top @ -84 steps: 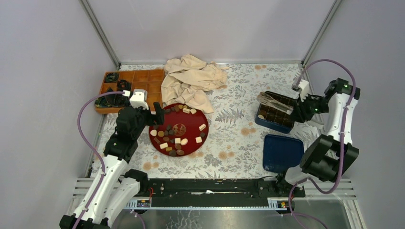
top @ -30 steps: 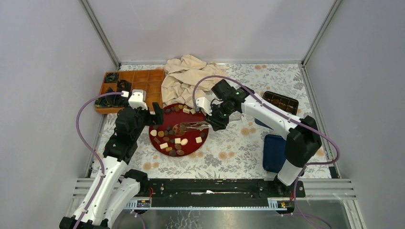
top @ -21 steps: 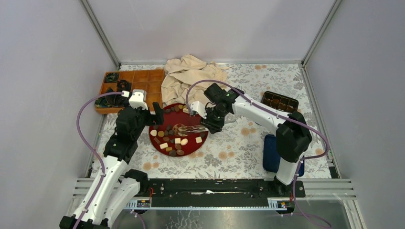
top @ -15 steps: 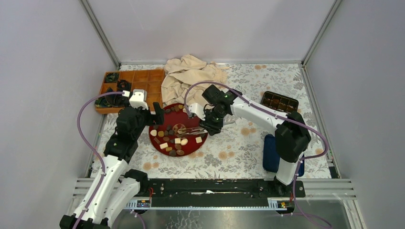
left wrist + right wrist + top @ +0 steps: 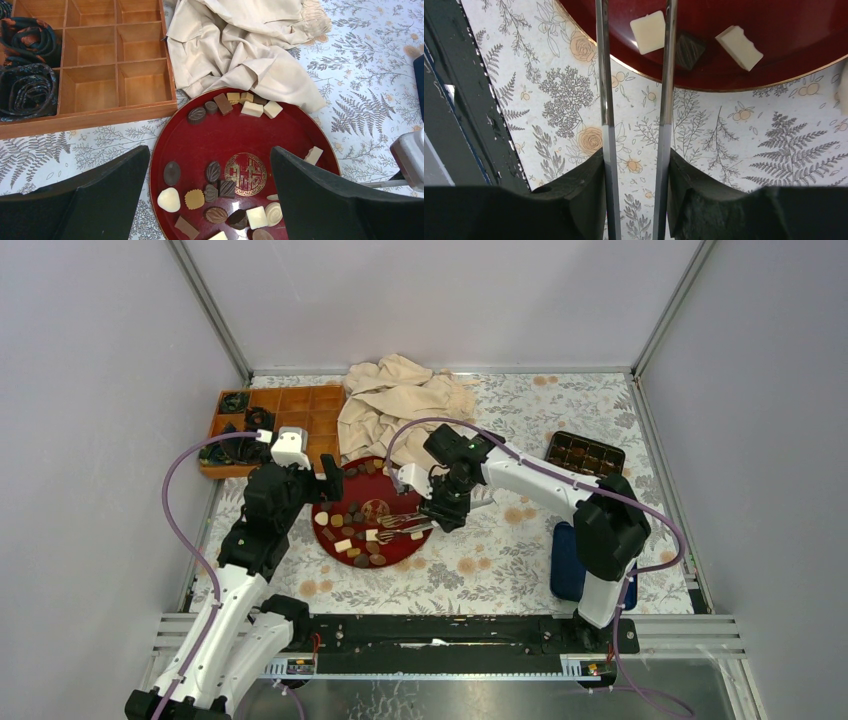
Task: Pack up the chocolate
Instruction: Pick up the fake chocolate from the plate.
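Swung over from the box (image 5: 585,453) on the right, the right pincer (image 5: 635,175) grips tongs (image 5: 603,100), blades parted and pointing left over the red plate (image 5: 280,130) where chocolate (image 5: 648,31) lies at mixed angles, tong tips cropped in the wrist view; the left pincer (image 5: 209,150) gapes empty.

Right arm has swung off the dark box (image 5: 585,453) and across to the red plate (image 5: 400,552). Over the last second the right end effector (image 5: 438,512) drifted toward the plate's near side. Its tongs (image 5: 402,527) have spread and now bracket a cream chocolate (image 5: 648,31). Tips possibly touching the plate, can't confirm.
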Action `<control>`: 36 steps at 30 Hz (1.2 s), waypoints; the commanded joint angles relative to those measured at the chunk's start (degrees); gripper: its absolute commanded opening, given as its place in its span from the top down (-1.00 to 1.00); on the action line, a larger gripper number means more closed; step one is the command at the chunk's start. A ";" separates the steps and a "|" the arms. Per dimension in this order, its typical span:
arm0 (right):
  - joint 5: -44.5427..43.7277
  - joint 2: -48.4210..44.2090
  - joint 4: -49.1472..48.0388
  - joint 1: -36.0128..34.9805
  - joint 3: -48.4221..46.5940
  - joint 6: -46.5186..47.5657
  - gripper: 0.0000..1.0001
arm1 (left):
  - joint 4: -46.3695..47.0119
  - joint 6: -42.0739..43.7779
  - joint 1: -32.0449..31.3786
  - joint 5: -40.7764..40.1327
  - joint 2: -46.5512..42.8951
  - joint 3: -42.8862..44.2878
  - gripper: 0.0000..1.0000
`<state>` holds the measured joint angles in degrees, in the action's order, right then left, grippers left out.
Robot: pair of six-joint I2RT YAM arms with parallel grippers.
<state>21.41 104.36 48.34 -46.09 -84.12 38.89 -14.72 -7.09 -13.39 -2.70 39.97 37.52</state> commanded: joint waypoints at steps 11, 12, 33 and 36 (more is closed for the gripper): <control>-2.07 2.94 2.16 -0.58 -1.98 -1.23 0.05 | 2.86 0.86 0.47 0.04 -0.46 -0.31 -0.96; -2.26 2.91 2.05 -0.64 -1.87 -1.27 0.04 | 2.87 0.85 0.47 0.10 -0.48 -0.22 -0.96; -10.99 1.89 3.09 -3.04 -2.57 0.48 0.06 | 2.96 0.85 0.47 0.07 -0.50 -0.33 -0.96; -10.69 1.65 3.59 -3.09 -2.80 0.56 0.11 | 2.92 0.86 0.47 0.24 -0.45 -0.33 -0.96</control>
<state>11.75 107.85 50.04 -48.71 -84.14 38.74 -14.72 -7.09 -13.39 -2.70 39.94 37.52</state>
